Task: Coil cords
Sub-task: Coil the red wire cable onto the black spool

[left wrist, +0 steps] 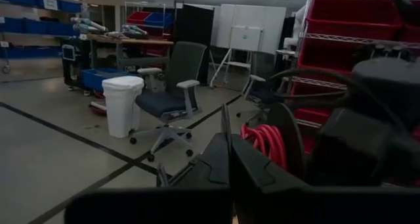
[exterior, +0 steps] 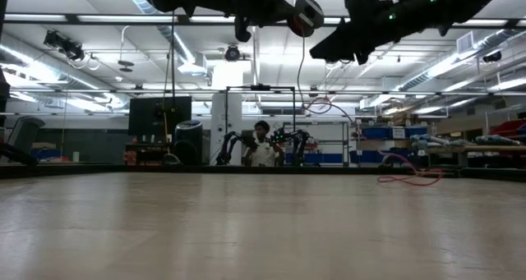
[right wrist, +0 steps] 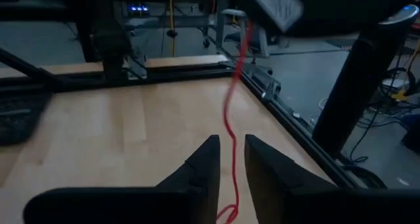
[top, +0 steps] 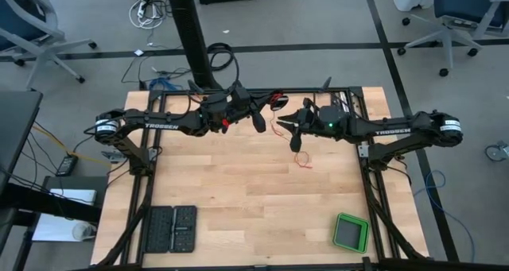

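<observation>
The thin red cord is partly wound into a small coil [left wrist: 264, 142] held high over the table's far middle, right beside the shut fingertips of my left gripper [left wrist: 230, 150]. In the low view the coil [exterior: 306, 16] hangs up at the arms. A single strand [right wrist: 230, 115] drops from it, hangs just beyond the fingertips of my right gripper [right wrist: 231, 159], which stands open, and ends in slack loops [top: 302, 161] lying on the wood. My left gripper is shut at the edge of the cord's coil [left wrist: 252, 140], coming at it about level from the table's left. Its own fingers hide the exact spot. The coil is lifted clear of the table and one strand hangs slack below it.
A green box [top: 350, 233] sits near the front right and a black two-part tray [top: 171, 228] near the front left. A dark metal frame [top: 362, 156] borders the tabletop. Bare wood lies in the middle. A person [exterior: 261, 145] is in the room far behind.
</observation>
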Controlling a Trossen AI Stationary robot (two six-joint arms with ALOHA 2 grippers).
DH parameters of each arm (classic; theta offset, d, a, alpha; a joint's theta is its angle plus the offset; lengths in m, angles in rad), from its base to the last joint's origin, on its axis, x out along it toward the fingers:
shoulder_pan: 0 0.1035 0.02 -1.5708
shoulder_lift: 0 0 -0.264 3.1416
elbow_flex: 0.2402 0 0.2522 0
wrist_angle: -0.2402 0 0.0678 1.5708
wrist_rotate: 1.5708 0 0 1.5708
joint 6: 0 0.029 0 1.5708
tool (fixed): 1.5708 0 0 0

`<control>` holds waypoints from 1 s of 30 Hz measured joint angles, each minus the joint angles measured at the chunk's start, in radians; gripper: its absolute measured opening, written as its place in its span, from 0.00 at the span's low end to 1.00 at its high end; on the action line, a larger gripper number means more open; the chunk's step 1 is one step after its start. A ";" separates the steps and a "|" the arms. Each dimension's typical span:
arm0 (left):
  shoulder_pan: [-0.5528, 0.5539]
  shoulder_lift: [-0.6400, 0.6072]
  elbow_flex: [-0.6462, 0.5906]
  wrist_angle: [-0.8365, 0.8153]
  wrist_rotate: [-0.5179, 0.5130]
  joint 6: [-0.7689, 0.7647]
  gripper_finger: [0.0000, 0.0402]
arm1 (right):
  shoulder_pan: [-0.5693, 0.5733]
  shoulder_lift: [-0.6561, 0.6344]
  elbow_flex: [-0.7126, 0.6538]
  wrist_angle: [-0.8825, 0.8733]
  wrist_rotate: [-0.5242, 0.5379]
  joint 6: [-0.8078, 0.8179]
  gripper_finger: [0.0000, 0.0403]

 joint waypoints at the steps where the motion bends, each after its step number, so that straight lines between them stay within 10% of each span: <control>1: -0.001 0.000 0.000 0.001 0.000 -0.002 0.00 | -0.001 0.011 0.000 0.006 0.000 -0.007 0.20; 30: -0.017 0.000 0.000 0.106 0.008 -0.001 0.00 | -0.016 0.074 0.000 -0.152 -0.018 0.021 0.32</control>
